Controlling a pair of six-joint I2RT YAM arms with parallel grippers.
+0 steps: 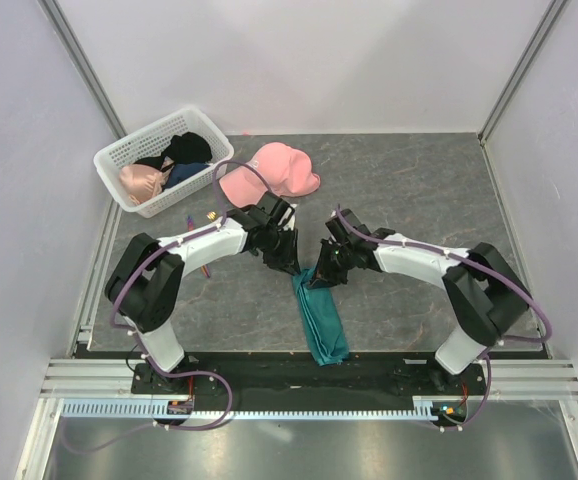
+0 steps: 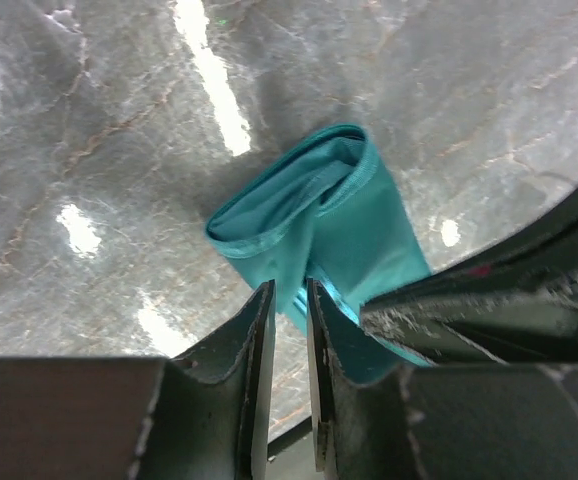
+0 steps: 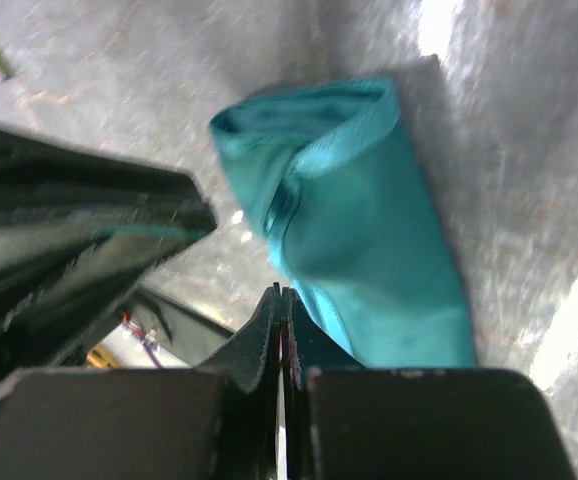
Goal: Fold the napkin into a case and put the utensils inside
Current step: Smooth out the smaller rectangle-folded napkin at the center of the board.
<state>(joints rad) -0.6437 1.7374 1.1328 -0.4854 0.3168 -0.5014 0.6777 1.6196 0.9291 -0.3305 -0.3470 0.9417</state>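
The teal napkin lies as a narrow, long folded strip running from the table's middle toward the near edge. Its far end shows as a layered, rounded fold in the left wrist view and the right wrist view. My left gripper hangs at that far end, its jaws a narrow gap apart with the cloth's edge just beyond the tips. My right gripper stands beside it, jaws pressed together against the cloth's side. The utensils lie under and just behind the left arm: a gold fork head and a thin purple-and-orange piece.
A white plastic basket holding caps stands at the back left. A pink baseball cap lies just behind the two grippers. Grey walls close the table on three sides.
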